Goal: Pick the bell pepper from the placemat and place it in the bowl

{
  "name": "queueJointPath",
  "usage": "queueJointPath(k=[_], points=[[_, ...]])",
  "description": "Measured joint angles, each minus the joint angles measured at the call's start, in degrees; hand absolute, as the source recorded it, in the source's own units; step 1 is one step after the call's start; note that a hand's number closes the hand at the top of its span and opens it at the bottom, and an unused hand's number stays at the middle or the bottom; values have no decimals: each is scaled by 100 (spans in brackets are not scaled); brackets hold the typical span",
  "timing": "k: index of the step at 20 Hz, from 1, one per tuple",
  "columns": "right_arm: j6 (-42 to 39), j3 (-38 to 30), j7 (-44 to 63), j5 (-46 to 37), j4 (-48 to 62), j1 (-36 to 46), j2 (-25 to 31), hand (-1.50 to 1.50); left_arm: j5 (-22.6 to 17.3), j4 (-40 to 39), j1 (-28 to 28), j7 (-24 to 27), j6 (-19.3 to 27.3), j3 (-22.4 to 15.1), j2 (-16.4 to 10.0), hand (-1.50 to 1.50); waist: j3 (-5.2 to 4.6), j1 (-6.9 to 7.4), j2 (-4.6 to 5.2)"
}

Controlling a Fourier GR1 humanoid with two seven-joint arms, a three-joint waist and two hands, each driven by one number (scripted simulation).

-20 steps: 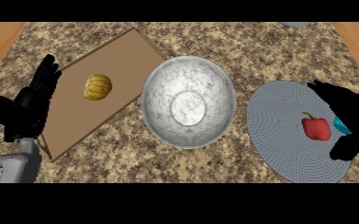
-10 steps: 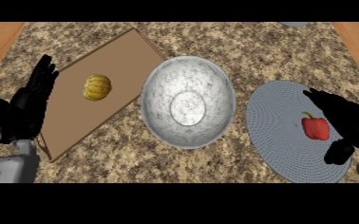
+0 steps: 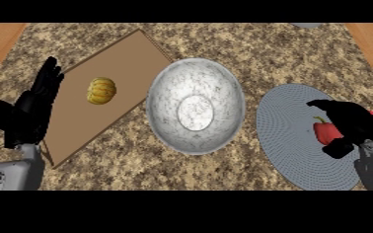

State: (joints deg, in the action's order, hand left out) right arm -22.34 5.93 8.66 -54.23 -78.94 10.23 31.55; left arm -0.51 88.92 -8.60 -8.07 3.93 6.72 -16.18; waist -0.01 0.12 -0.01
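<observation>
The red bell pepper [image 3: 324, 131] lies on the round grey placemat [image 3: 291, 128] at the right. My right hand [image 3: 351, 121] has come in from the right edge and cups it. Fingers arch above the stem and the thumb sits just below the pepper. A gap still shows between the fingers and the pepper, and the palm hides the pepper's right side. The large metal bowl [image 3: 159, 96] stands in the middle of the counter with nothing in it. My left hand [image 3: 35, 109] rests open at the left edge, fingers up.
A brown cutting board [image 3: 124, 66] lies tilted left of the bowl, with a small yellow squash [image 3: 101, 90] on it. The speckled stone counter [image 3: 241, 44] runs all around.
My right hand has moved left and down over the placemat and now has its fingers and thumb on either side of the pepper. The pepper, the bowl and my left hand have stayed put.
</observation>
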Motion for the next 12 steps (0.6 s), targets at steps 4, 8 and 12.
queueJointPath(k=[4, 8, 12], points=[[44, 28, -366, -138, 403, 216, -140, 150, 27, 74, 121, 34, -62, 45, 43, 0, -25, 5, -14], [197, -35, -710, -276, 755, 405, -238, 150, 63, 15, 65, 36, -121, 108, 53, 0, -46, 1, -24], [395, -140, -941, -419, 1058, 559, -320, 150, 153, 78, 9, -54, -94, 84, 128, 0, -59, 3, -33]])
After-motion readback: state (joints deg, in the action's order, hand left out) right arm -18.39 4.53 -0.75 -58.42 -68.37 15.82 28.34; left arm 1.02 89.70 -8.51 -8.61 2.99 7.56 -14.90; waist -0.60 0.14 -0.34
